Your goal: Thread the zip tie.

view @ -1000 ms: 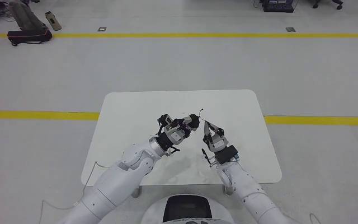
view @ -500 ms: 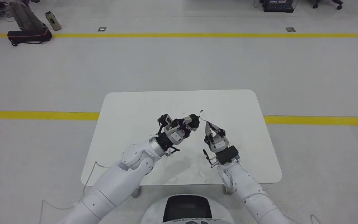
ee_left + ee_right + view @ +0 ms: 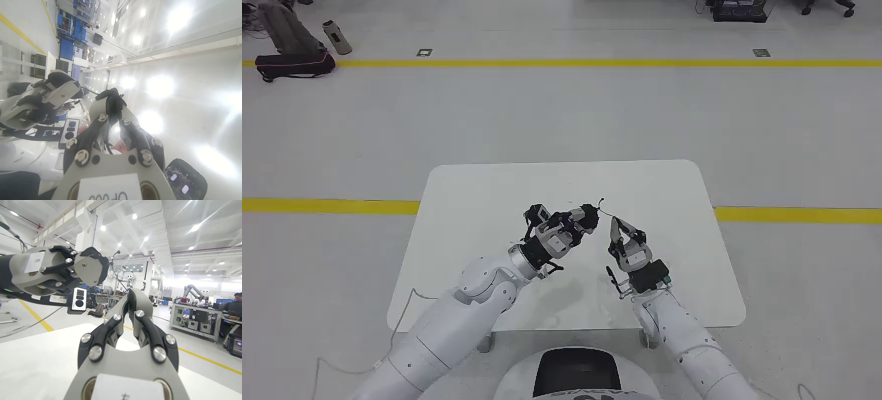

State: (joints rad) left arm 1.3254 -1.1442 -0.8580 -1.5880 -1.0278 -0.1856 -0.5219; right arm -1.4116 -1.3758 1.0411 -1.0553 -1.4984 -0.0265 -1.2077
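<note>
Over the white table [image 3: 472, 200], a smooth slab with rounded corners, both arms are raised with their tools nearly meeting above its middle. Around it lies pale glossy floor [image 3: 542, 110] crossed by straight yellow lines [image 3: 542, 63].

Next in size are the arms, glossy white shells that end in grey metal palms. Black linkage bars are fixed to these palms with round silver screws.

On the left gripper [image 3: 585, 216] the fingers are flat grey plates edged in black rubber. They are pressed together on a thin section of the zip tie [image 3: 606, 213]. In the right wrist view, a white sticker on this palm carries one dark character.

Just beside it, tips apart from the left one's, sits the right gripper [image 3: 616, 228]. Its own wrist view shows the ribbed black pads [image 3: 132, 298] closed against each other up to the tip. A thin strand runs to that tip, so the right gripper appears to be pinching the tie's tail, though the contact is too fine to see clearly. A white label sits on its palm too, its print cut off at the edge.

Smallest is the zip tie itself, a thin black plastic strand held in the air between the two tools, clear of the tabletop. From the left gripper it curves upward to a small blocky head [image 3: 118, 251]. Its other length stretches across to the right gripper.
</note>
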